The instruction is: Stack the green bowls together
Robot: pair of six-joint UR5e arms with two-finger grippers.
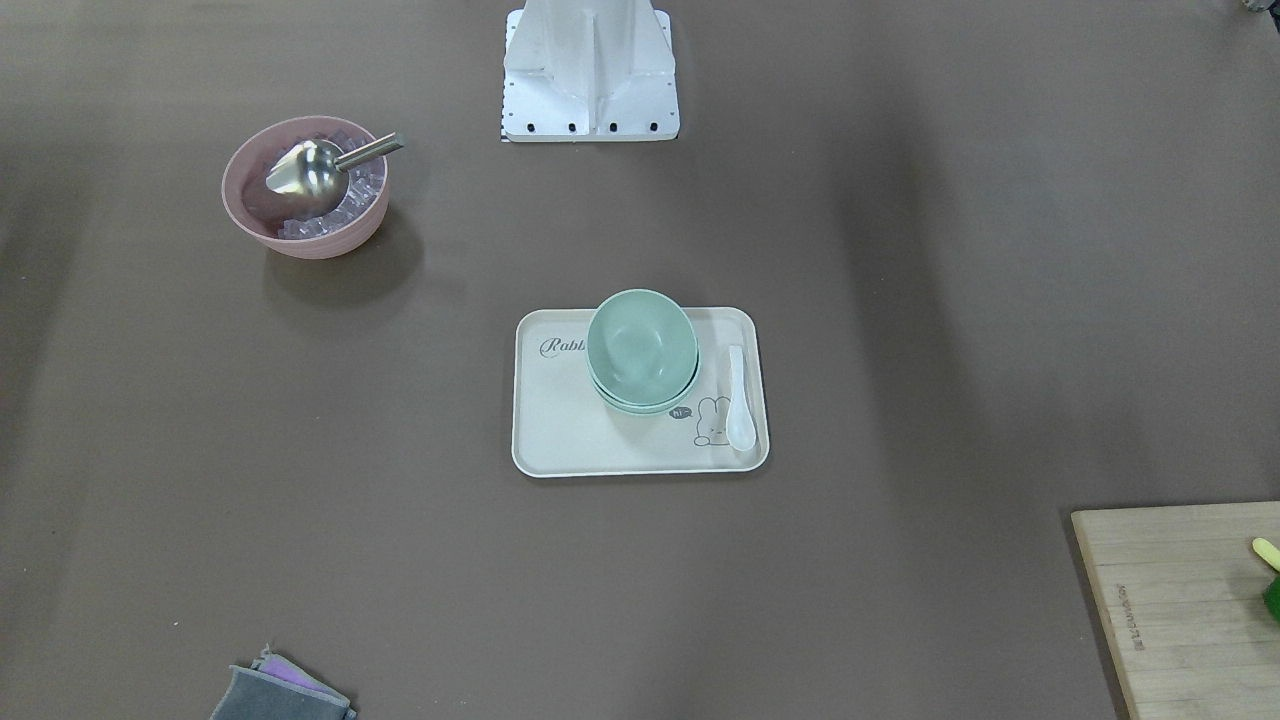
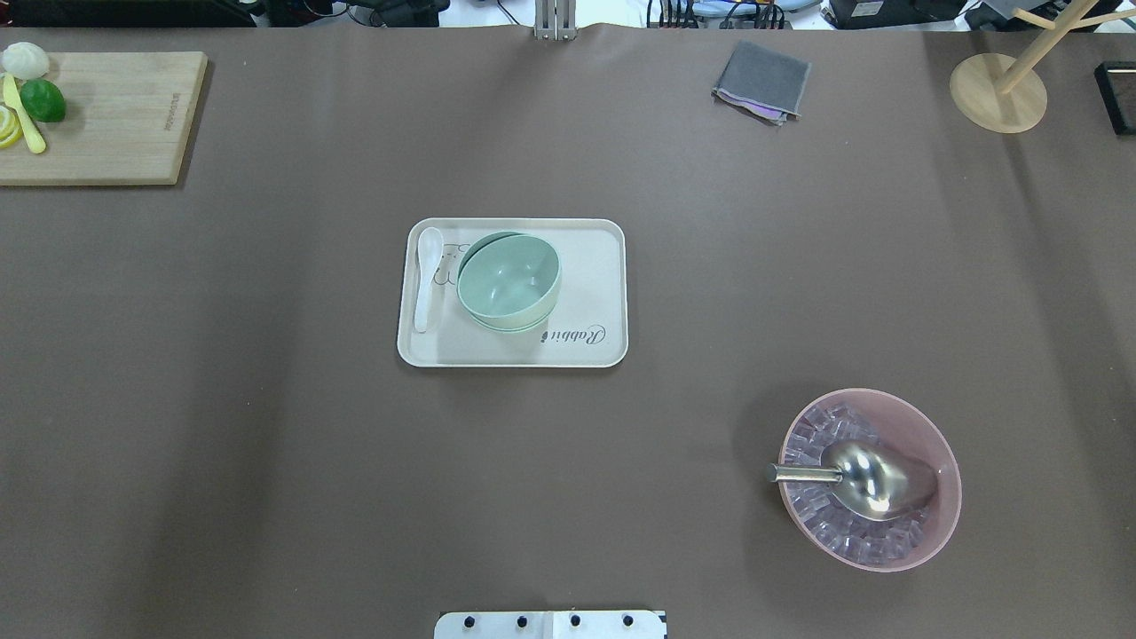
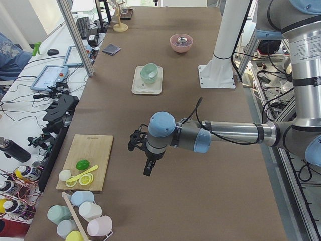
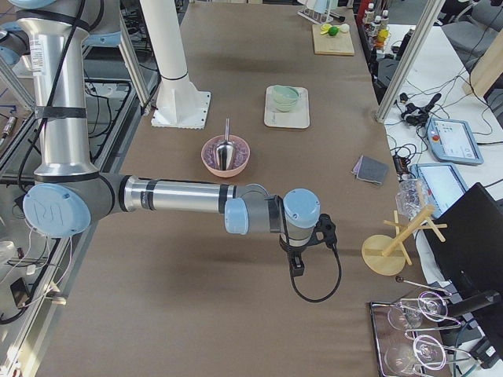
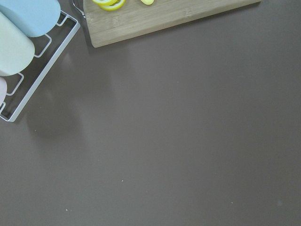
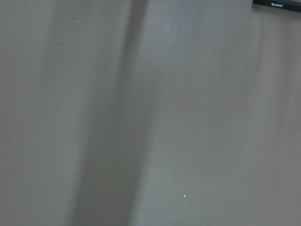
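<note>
The pale mint-green bowls [image 1: 641, 345] sit nested in one stack on a cream tray [image 1: 560, 440] at the middle of the table. Two rims show clearly. The stack also shows in the overhead view [image 2: 508, 280] and in both side views [image 3: 149, 73] [image 4: 285, 97]. My left gripper [image 3: 149, 168] hangs over bare table near the cutting board, far from the tray. My right gripper [image 4: 297, 263] hangs over bare table at the other end, past the pink bowl. Both show only in the side views, so I cannot tell whether they are open or shut.
A white spoon [image 2: 428, 277] lies on the tray beside the stack. A pink bowl [image 2: 932, 524] with ice and a metal scoop [image 2: 874, 479] stands on the robot's right. A cutting board [image 2: 115, 115] with fruit, a folded grey cloth [image 2: 761, 80] and a wooden stand [image 2: 997, 92] line the far side.
</note>
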